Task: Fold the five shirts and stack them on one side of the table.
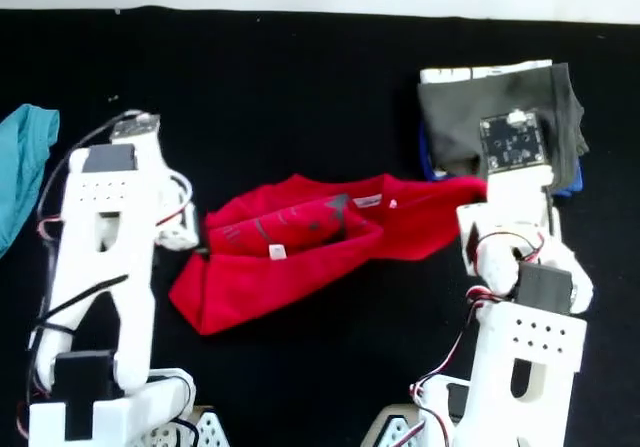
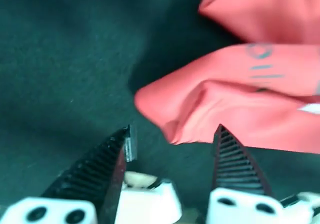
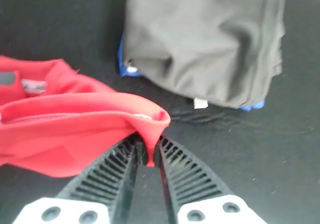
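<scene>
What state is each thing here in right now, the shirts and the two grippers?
Red shirt: loosely bunched mid-table, not folded flat.
Right gripper: shut on the red shirt's edge.
Left gripper: open, at the red shirt's other end, holding nothing.
Grey shirt: folded, on top of the stack.
Blue shirt: under the grey one, edge showing.
Teal shirt: crumpled at the table's edge.
</scene>
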Available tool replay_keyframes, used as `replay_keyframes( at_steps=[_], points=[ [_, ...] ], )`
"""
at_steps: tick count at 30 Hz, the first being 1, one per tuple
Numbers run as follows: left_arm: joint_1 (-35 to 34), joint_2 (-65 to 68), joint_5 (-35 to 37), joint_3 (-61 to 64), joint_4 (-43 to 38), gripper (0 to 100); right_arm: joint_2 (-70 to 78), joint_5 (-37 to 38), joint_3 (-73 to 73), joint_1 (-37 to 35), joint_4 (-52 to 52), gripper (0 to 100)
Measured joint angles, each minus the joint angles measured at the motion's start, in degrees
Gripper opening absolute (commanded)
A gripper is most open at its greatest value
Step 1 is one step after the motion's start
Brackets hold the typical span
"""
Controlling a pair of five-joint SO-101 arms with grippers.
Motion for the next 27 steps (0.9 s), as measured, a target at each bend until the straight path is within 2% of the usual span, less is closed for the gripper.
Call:
replay_keyframes(
  at_steps=[7,17,24,27],
  points=[
    [8.9,0.0,1.4,4.1,-6.4,25,0.0,0.0,0.5,-2.1,0.0,0.5],
    [9.3,2.6,1.5,10.2,-16.3,24,-0.1,0.0,0.5,-2.2,0.0,0.5],
    [9.3,9.8,1.8,6.8,-16.8,24,-0.1,0.0,0.5,-2.2,0.0,0.5],
    [9.8,9.8,2.8,4.4,-15.0,18,-0.1,0.0,0.5,-2.2,0.0,0.5]
  ],
)
